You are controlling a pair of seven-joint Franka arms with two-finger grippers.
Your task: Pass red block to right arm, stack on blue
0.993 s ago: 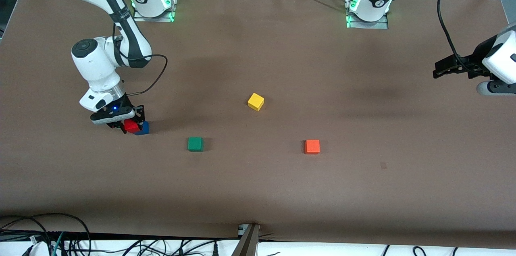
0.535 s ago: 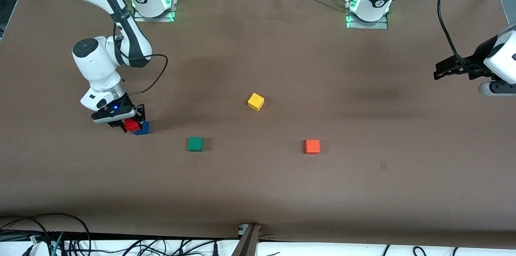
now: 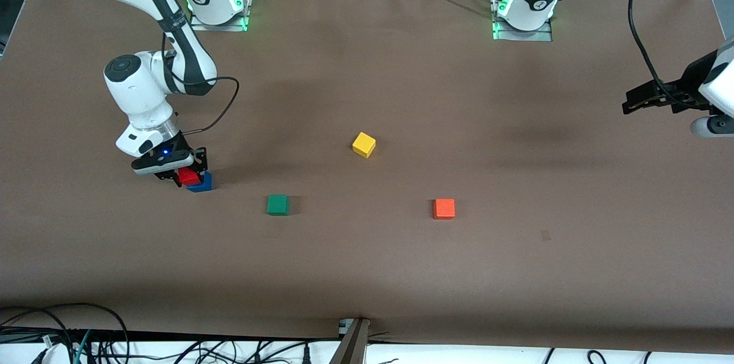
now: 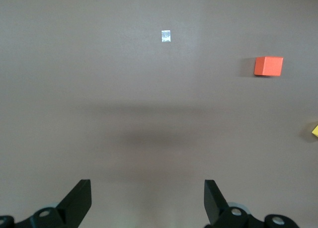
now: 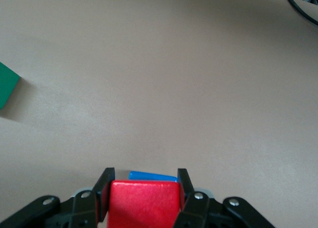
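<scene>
The red block (image 3: 187, 176) is sitting pinched between the right end effector (image 3: 182, 176) fingers at the middle left of the front view, resting over the blue block (image 3: 202, 183), which is lying flat on the worktop (image 3: 367, 272), partly hidden beneath it.

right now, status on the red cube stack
Right gripper shut on small red cube, over small blue cube. Left gripper open, waiting over table end. Nothing in the way.

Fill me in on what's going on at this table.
The right end effector is shut on the red block and holds it on or just over the blue block at the right arm's end of the table. The left end effector waits open and empty over its own end. Green, yellow and orange blocks lie untouched.
</scene>
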